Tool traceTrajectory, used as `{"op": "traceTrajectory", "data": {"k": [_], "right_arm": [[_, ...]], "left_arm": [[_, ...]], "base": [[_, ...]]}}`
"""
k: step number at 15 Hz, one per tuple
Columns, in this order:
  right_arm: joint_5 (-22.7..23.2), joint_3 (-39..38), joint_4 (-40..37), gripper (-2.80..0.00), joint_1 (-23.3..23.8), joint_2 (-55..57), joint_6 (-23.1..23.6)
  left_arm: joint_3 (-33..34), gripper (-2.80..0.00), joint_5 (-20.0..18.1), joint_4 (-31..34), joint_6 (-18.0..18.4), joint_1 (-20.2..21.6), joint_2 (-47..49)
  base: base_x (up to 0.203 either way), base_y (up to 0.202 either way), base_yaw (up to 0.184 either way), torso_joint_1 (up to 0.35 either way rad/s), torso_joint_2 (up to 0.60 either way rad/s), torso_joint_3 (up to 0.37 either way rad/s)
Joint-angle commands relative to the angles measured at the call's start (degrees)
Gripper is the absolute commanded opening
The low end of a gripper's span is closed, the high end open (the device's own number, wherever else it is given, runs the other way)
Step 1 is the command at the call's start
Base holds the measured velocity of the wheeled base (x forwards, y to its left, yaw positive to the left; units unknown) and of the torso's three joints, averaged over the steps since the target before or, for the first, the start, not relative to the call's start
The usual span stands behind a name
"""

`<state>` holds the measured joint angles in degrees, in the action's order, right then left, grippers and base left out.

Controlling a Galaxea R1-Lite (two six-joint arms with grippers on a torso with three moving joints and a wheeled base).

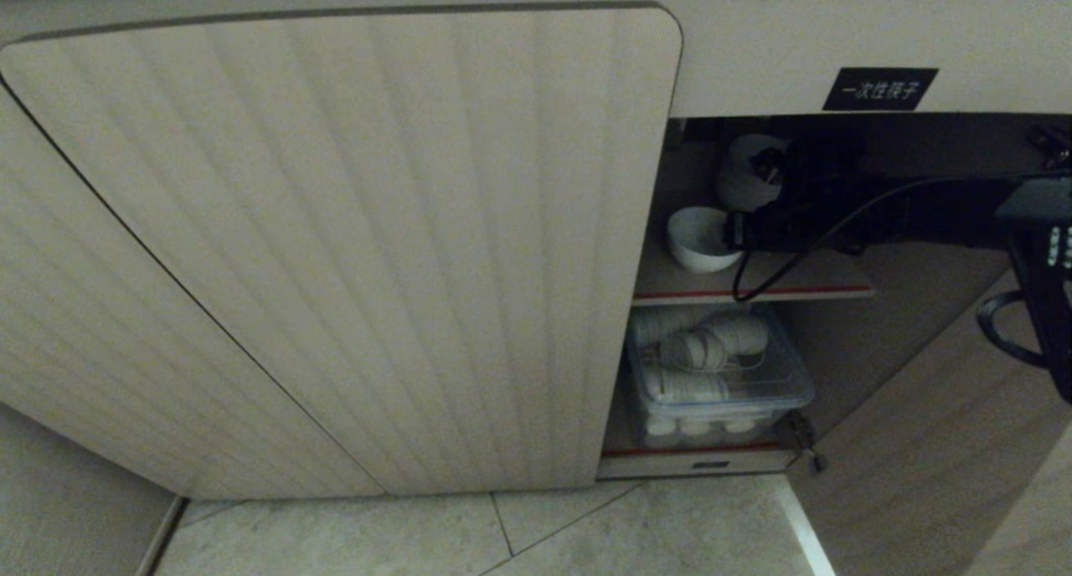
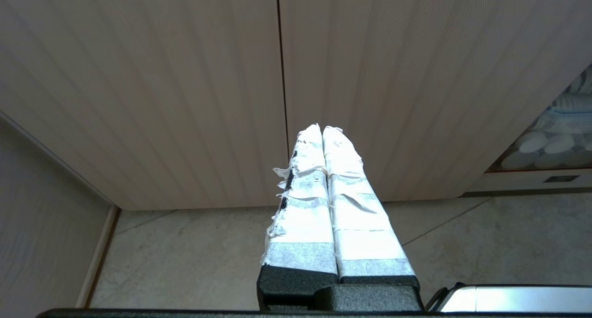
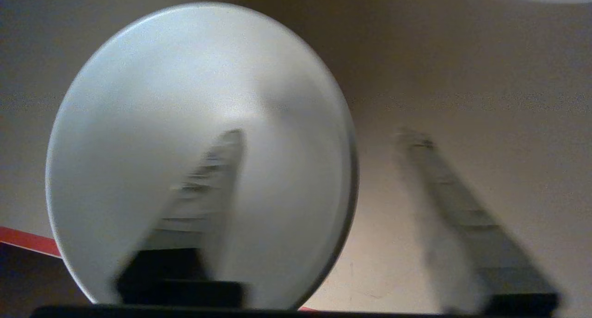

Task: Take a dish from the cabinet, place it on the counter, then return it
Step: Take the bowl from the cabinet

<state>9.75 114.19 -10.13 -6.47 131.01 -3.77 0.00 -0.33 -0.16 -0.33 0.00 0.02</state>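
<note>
Dish [image 1: 699,238] sits on the cabinet [image 1: 335,249] upper shelf [image 1: 754,290], just left of the right gripper [image 3: 323,188], whose spread fingers straddle its rim, 1 inside, not clenched. Left gripper [image 2: 322,135] is pressed shut. Judging by this, either the lift or the withdrawal remains.

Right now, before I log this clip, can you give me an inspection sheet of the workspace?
Surface: red-edged upper shelf bears the bowl; counter not in view.
Job's things: white bowl sits on that shelf in the cabinet; left door closed, right side open.
Clutter: white object behind the bowl, unclear; clear bin of white items below.
Grippers: right gripper inside the cabinet, jaws open astride the bowl's rim, one inside, one outside; left gripper shut, low before the closed door.
Cables: black cable loops under the right arm.
Surroundings: tiled floor; black label.
</note>
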Motion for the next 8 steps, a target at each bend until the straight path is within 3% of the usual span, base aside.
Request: {"op": "traceTrajectory", "data": {"k": [1, 8], "right_arm": [[0.1, 0.0, -0.2, -2.80, 0.0, 0.0, -0.1], [0.1, 0.0, -0.1, -2.80, 0.0, -0.1, -0.1]], "left_arm": [[0.0, -2.80, 0.0, 0.0, 0.0, 0.0, 0.0], [0.0, -2.80, 0.0, 0.0, 0.0, 0.0, 0.0]], "base": [[0.000, 0.000, 0.000, 0.000, 0.00, 0.000], [0.000, 0.000, 0.000, 0.000, 0.00, 0.000]]}}
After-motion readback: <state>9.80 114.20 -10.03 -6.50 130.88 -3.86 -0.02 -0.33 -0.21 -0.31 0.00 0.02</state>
